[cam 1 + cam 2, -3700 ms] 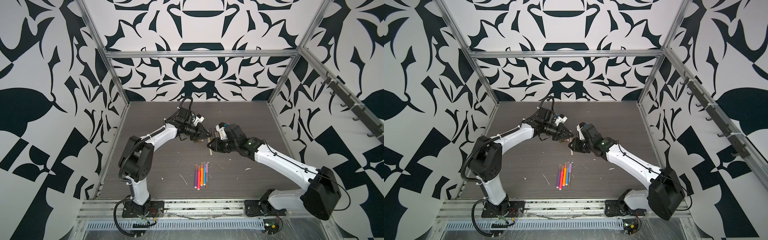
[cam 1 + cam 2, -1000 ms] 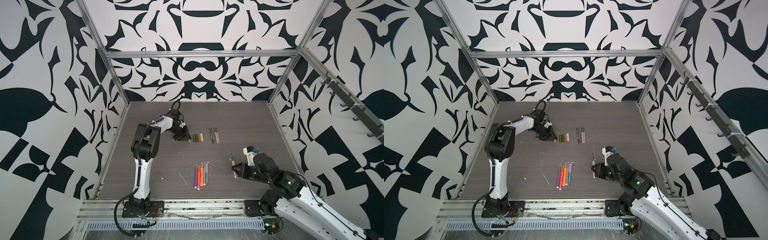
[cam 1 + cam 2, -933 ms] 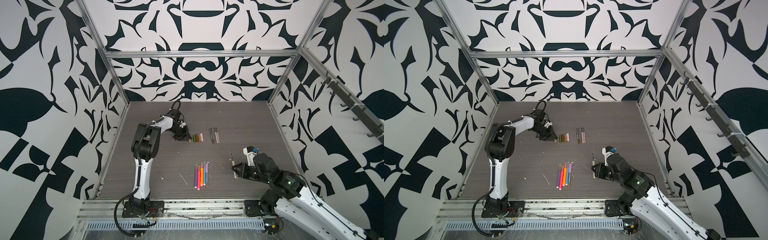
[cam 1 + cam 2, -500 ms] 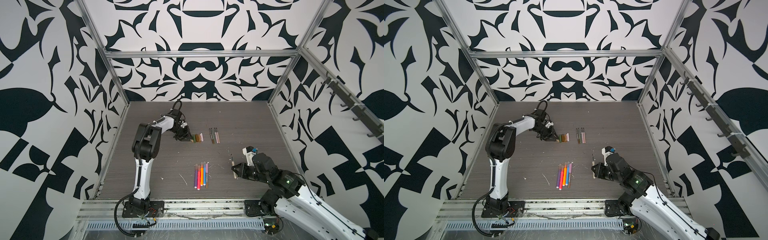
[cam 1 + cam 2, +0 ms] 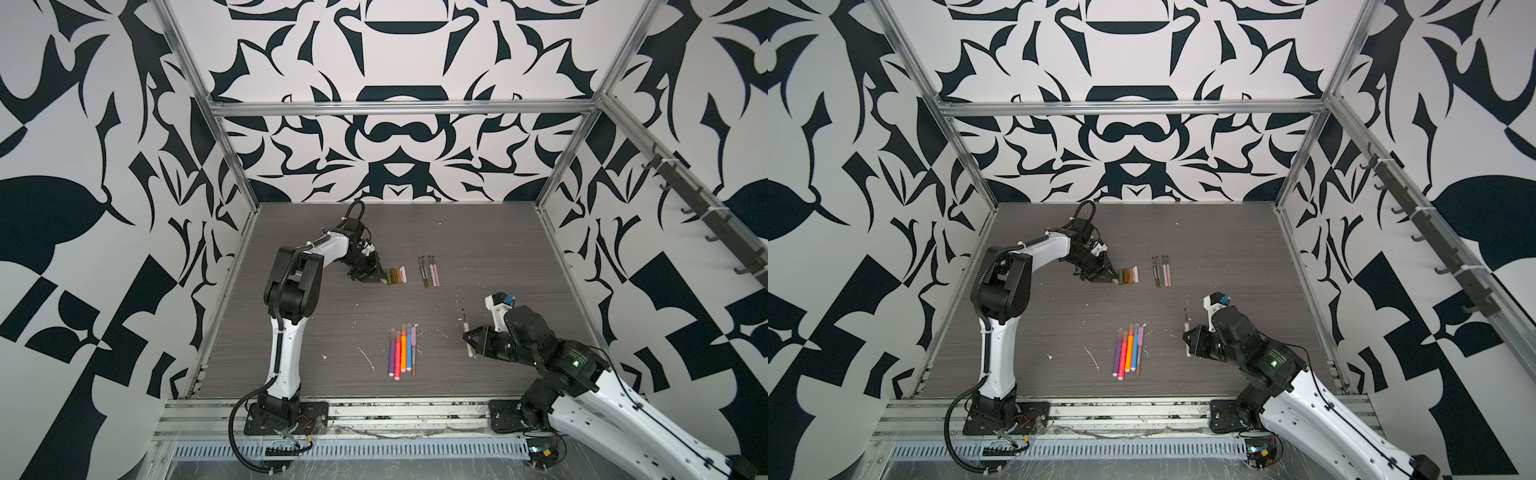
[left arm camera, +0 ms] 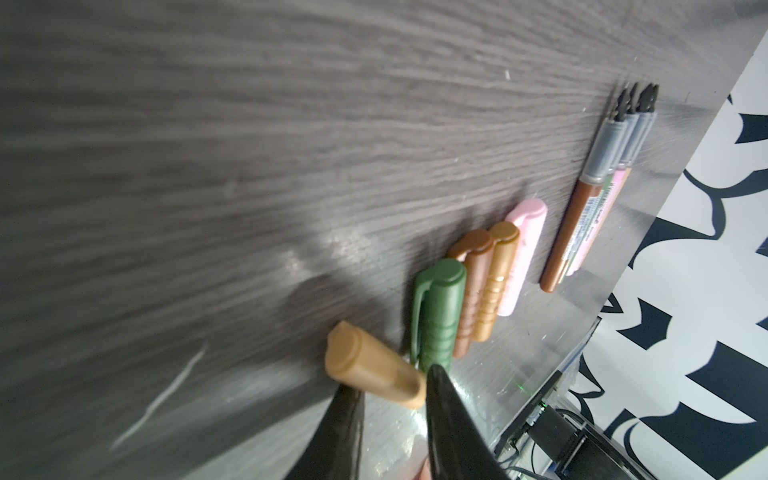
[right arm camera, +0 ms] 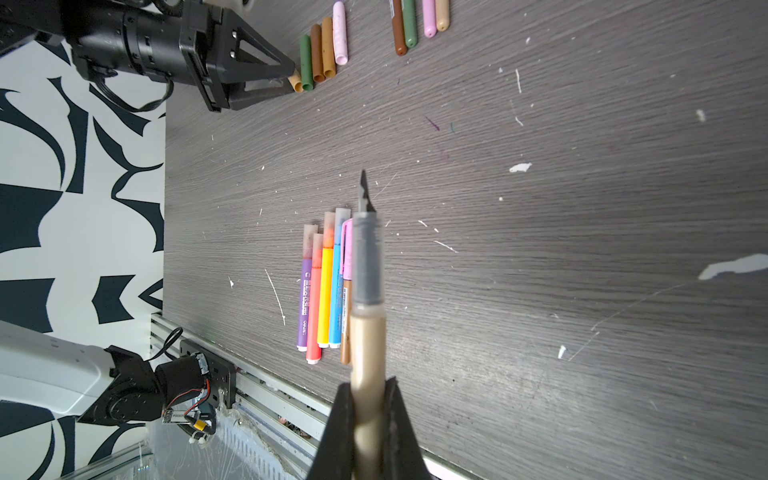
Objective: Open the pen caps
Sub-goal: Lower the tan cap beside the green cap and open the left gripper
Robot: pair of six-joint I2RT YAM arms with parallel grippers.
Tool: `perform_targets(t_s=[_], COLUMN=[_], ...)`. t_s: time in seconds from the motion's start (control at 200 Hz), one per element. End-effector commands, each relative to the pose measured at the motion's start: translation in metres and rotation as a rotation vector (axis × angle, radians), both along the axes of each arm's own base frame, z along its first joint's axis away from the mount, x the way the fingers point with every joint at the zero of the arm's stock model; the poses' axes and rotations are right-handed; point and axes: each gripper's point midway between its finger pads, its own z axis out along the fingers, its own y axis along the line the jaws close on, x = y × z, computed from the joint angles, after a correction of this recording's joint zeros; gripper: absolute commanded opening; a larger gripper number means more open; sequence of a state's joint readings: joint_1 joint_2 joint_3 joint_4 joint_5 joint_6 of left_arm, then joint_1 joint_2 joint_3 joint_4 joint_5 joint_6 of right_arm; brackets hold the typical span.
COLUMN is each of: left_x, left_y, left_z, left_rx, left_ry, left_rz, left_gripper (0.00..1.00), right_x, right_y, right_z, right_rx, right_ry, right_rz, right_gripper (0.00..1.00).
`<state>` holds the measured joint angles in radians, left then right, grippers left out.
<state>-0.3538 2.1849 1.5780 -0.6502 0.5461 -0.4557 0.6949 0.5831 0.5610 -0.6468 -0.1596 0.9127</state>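
Near: right gripper [image 7: 368,384] clamped on bare-nibbed tan pen [image 7: 368,345] | middle: capped pens [image 5: 402,349] lie bundled, light, slick, stiff, so likely pinch barrel and cap separately | far: left gripper [image 6: 388,380] narrowly parted about tan cap [image 6: 370,372] beside cap row [image 6: 478,286], grip unclear.

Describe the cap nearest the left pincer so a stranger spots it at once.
Follow the left arm to its pincer, low over the grey table. Beside it lies a row of four caps: green, brown, gold, pink. Yours is the pale tan cap at the pincer's tips, skewed across instead of lined up.
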Motion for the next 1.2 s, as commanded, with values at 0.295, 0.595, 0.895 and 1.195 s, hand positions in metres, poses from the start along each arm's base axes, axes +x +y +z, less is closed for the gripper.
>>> perform_targets(t_s=[0.295, 0.595, 0.895, 1.195], left_x=[0.005, 0.003, 0.003, 0.001], left_y=[-0.008, 0.008, 0.006, 0.002], left_z=[0.028, 0.035, 0.015, 0.004], left_rx=[-0.086, -0.011, 0.000, -0.011], left_ry=[-0.084, -0.139, -0.083, -0.030], left_rz=[0.018, 0.042, 0.028, 0.014], left_gripper=[0.31, 0.32, 0.33, 0.35], right_x=[0.002, 0.005, 0.005, 0.000], right_y=[-0.004, -0.004, -0.008, -0.014], right_z=[0.000, 0.004, 0.004, 0.003], right_rx=[0.002, -0.019, -0.049, -0.044], right_ry=[-0.031, -0.058, -0.064, -0.066], right_rz=[-0.014, -0.003, 0.003, -0.012], right_gripper=[0.00, 0.00, 0.00, 0.00])
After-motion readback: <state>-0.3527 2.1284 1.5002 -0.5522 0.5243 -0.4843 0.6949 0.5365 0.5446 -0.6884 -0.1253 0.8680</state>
